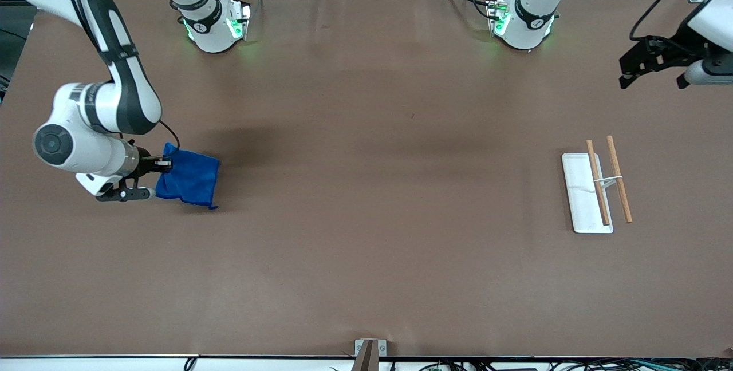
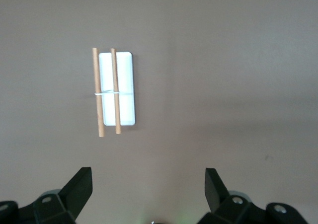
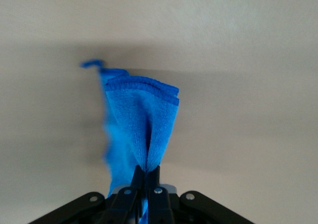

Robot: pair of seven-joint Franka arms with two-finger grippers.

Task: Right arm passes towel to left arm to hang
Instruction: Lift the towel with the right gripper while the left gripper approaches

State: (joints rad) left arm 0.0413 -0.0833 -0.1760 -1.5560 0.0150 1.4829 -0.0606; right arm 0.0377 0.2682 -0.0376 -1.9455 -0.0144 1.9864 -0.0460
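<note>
The bright blue towel (image 1: 190,178) hangs from my right gripper (image 1: 165,164), pinched at one edge, over the table at the right arm's end. In the right wrist view the fingers (image 3: 141,180) are shut on the towel (image 3: 141,124), and its small loop (image 3: 92,63) sticks out at the upper left corner. My left gripper (image 1: 630,76) is open and empty, up in the air over the table edge at the left arm's end. In the left wrist view its two fingertips (image 2: 79,184) stand wide apart with only brown table between them.
A white flat base (image 1: 584,193) with two wooden rods (image 1: 619,186) joined by a thin wire stands on the table toward the left arm's end; it also shows in the left wrist view (image 2: 124,90). A metal bracket (image 1: 369,351) sits at the table's near edge.
</note>
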